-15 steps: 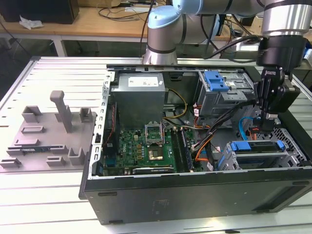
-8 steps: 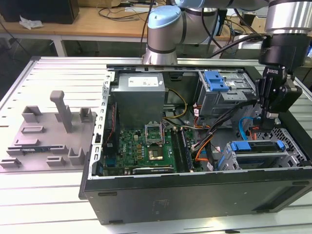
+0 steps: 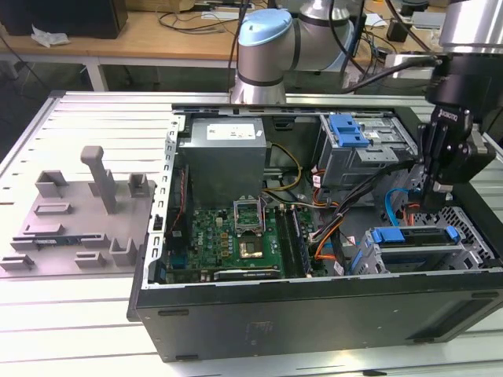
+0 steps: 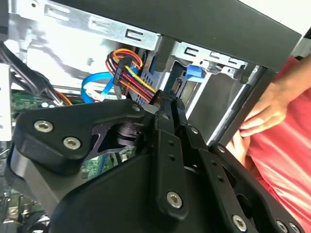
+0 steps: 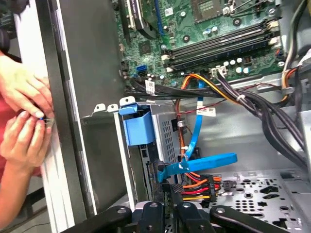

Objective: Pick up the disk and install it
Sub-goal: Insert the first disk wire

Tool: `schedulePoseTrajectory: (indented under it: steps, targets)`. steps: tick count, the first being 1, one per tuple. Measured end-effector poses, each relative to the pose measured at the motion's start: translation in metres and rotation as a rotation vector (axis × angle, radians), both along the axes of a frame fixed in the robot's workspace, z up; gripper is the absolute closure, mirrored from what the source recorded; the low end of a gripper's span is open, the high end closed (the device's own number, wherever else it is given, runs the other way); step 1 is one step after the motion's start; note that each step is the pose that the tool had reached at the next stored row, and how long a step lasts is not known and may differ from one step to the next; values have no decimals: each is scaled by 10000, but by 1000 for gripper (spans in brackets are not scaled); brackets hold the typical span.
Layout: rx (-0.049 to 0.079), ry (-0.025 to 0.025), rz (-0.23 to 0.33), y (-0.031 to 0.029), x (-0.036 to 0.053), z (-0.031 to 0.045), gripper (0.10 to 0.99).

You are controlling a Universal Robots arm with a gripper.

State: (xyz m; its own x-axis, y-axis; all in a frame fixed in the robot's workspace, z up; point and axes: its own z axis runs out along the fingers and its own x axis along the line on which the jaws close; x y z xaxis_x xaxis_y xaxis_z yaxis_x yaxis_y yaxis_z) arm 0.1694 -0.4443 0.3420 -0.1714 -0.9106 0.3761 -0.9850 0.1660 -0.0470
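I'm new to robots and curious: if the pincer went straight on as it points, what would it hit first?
Probably the bundle of red, orange and yellow wires, right ahead of the pincer in the first wrist view, though depth is unclear.

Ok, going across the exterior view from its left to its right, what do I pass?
Grey plastic fixture → silver power supply → large blue latch → gripper, low over the drive bays. The motherboard and the robot's base joint overlap the power supply across the picture, so they are left out.
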Motion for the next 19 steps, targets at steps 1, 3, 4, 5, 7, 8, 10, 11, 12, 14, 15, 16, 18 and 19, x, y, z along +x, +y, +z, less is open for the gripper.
schedulePoseTrajectory:
  steps: [1,3,4,5,7,8,10,11,12,14,15,16,18,19]
  targets:
    - [132,0,0,-11,0,11,918]
    - [366,-1,0,-29,0,30,918]
    - [496,0,1,-38,0,40,918]
    - [620,0,1,-47,0,51,918]
    - [869,0,3,-64,0,72,918]
    - [977,0,4,-73,0,80,918]
    - [1197,0,7,-106,0,98,918]
    - [1280,1,6,-127,0,101,918]
    - [1350,0,6,-145,0,103,918]
    - [1591,0,7,-194,0,109,918]
    - [1687,0,7,-208,0,110,918]
    - [1857,0,7,-236,0,113,918]
    - [2033,0,9,-268,0,114,918]
    - [2115,1,15,-282,0,117,918]
